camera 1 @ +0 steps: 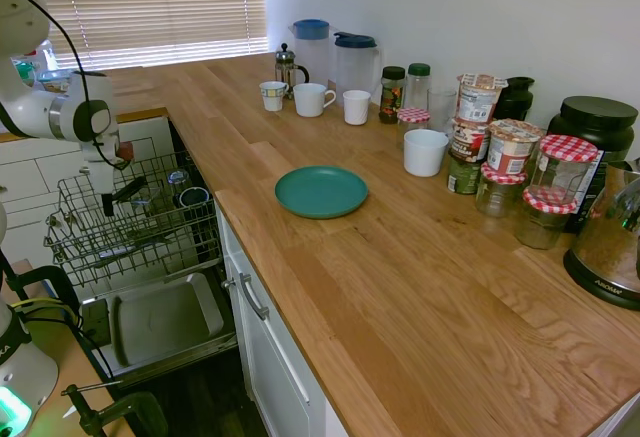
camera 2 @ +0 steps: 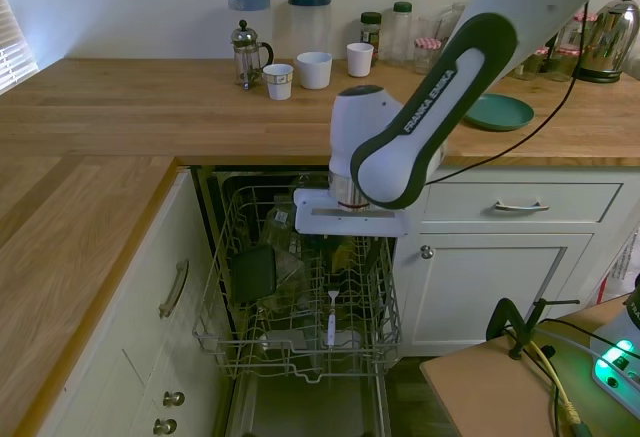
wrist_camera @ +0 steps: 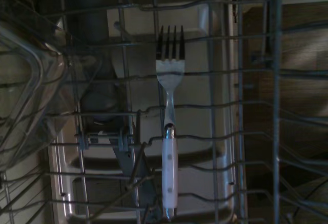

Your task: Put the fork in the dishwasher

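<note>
Fork (camera 2: 331,319) flat on rack (camera 2: 300,352) wires of open dishwasher (camera 1: 165,322), white handle, tines (wrist_camera: 170,42) clear in wrist view. Just above, gripper (camera 1: 108,202) over rack, nothing seen held; fingers dark and partly hidden, gap impossible to judge. Farther back on countertop (camera 1: 420,297): green plate (camera 1: 321,191), white mugs (camera 1: 313,99), jars (camera 1: 500,162), pitchers (camera 1: 357,62).

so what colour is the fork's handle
White, with a silvery metal head; the fork lies on the dishwasher rack. The wrist view shows it best.
</note>
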### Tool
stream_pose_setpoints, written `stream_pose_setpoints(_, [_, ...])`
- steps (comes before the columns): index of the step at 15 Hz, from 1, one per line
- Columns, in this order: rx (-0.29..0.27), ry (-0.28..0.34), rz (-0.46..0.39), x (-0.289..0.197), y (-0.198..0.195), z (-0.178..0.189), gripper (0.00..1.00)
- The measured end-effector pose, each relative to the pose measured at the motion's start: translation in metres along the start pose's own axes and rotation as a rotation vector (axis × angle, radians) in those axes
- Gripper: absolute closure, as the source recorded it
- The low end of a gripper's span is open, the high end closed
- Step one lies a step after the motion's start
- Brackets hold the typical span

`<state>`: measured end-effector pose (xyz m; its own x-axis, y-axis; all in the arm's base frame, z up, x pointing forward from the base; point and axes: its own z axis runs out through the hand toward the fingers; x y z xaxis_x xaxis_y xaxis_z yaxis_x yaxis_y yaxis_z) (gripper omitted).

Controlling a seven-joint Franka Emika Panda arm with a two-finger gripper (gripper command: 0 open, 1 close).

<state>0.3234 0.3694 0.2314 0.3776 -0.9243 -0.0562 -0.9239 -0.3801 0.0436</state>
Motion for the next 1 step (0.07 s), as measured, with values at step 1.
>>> stream_pose_setpoints(1, [0.010,0.015,0.006,-0.0080,0.0088,-0.0193,0.00])
